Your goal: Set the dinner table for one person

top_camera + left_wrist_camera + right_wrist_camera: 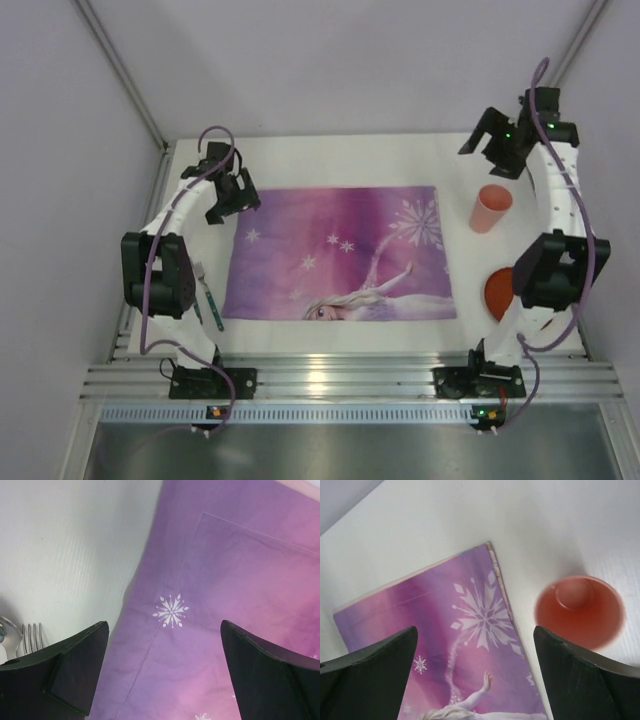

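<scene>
Nearest, left claw [164,626] gapes empty over the mat [240,580]; right claw [475,630] likewise near the cup [580,611]. I judge the cup light, slick: pinch its wall; the table [330,160] is rigid.

Pale booth under soft, even light.
Plain lilac-grey walls [350,60] close in at the back and on both sides, joined by slim metal corner posts [121,70]; a grey brushed-metal surface [340,450] runs along the near edge.

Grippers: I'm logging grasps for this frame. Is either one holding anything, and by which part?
Nothing is held: the left gripper and right gripper are both open and empty.
</scene>
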Tool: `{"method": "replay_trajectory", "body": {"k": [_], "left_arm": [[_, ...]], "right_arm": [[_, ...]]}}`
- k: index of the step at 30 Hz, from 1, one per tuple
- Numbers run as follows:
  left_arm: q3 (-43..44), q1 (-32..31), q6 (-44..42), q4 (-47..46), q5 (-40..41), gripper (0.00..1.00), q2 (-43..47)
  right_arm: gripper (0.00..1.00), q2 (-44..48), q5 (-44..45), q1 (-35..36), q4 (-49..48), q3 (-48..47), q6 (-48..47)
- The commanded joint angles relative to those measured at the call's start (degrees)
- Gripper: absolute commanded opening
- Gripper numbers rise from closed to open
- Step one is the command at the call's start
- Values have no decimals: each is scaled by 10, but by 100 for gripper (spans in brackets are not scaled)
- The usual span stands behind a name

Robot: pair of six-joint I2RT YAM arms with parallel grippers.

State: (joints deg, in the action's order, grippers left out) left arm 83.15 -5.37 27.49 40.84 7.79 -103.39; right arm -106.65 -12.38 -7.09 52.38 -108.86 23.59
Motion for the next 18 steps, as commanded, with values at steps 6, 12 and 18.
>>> {"method": "replay_trajectory", "body": {"k": [6, 12, 18], "left_arm": [[-42, -1, -7, -30, -24, 99, 56], [-65, -1, -9, -52, -51, 99, 55], [-65, -1, -15, -61, -59, 98, 44]], "right_arm": [[100, 80, 84, -124, 26, 124, 0], [96, 47, 86, -147, 24, 160, 1], [81, -22, 84, -138, 20, 111, 4]]}}
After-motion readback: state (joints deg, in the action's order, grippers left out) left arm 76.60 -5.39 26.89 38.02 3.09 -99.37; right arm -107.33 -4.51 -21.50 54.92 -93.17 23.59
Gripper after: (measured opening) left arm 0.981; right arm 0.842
